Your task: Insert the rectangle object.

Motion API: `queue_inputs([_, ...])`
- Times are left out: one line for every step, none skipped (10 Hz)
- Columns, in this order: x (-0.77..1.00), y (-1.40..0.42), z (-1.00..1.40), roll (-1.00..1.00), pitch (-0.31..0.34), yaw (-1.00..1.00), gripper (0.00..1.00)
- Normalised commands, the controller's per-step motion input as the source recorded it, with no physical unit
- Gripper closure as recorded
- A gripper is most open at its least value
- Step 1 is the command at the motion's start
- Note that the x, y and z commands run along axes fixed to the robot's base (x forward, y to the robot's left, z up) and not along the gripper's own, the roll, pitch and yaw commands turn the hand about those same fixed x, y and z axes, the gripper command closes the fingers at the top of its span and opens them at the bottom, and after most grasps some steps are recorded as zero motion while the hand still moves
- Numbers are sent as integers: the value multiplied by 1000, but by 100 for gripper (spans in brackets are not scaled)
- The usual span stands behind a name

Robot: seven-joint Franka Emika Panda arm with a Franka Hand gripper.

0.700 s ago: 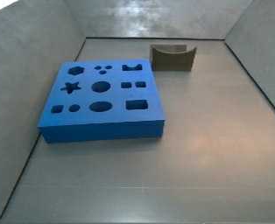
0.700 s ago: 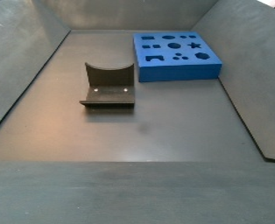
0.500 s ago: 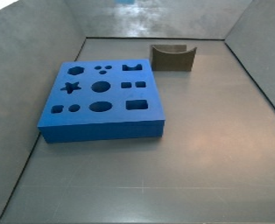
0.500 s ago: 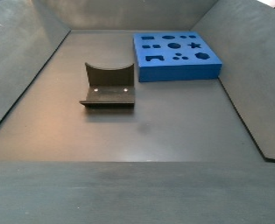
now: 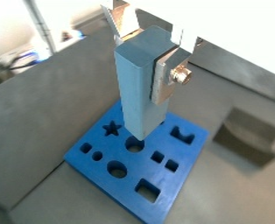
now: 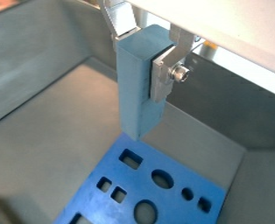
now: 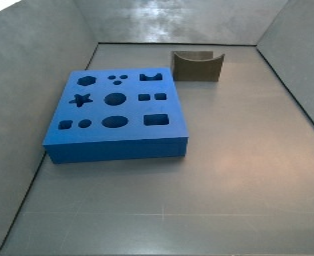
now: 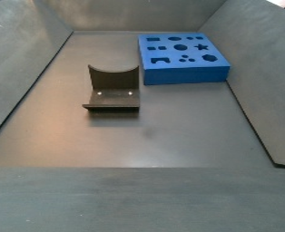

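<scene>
In both wrist views my gripper (image 5: 150, 52) (image 6: 146, 54) is shut on the rectangle object (image 5: 140, 96) (image 6: 140, 87), a long grey-blue bar hanging end-down between the silver fingers (image 5: 169, 77). It hangs well above the big blue block with shaped holes (image 5: 140, 171) (image 6: 134, 192). In a wrist view its lower end lines up over the block's round holes; it is not touching the block. Both side views show the blue block (image 7: 117, 112) (image 8: 181, 56) on the floor. Neither the gripper nor the bar appears in the side views.
The dark brown U-shaped holder (image 7: 197, 64) (image 8: 113, 88) stands on the floor apart from the block; it also shows in a wrist view (image 5: 248, 138). Grey walls (image 7: 53, 40) (image 8: 18, 63) enclose the floor on all sides.
</scene>
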Motion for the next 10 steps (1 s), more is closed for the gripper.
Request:
queue_inputs([-49, 0, -749, -26, -54, -1000, 100])
queue_inputs([-54, 0, -791, -14, -49, -1000, 100])
queue_inputs([-57, 0, -809, -11, -46, -1000, 100])
queue_inputs([-57, 0, -809, -10, -44, -1000, 100])
queue_inputs([-54, 0, -820, -7, -40, -1000, 100])
queue_inputs([-51, 0, -837, -4, -36, -1000, 100])
queue_inputs([-49, 0, -851, 0, -36, -1000, 100])
queue_inputs([0, -40, -609, -63, -34, -923, 100])
queue_inputs([94, -109, -517, -114, 0, -706, 100])
queue_inputs([360, -106, -549, -140, 34, -523, 100])
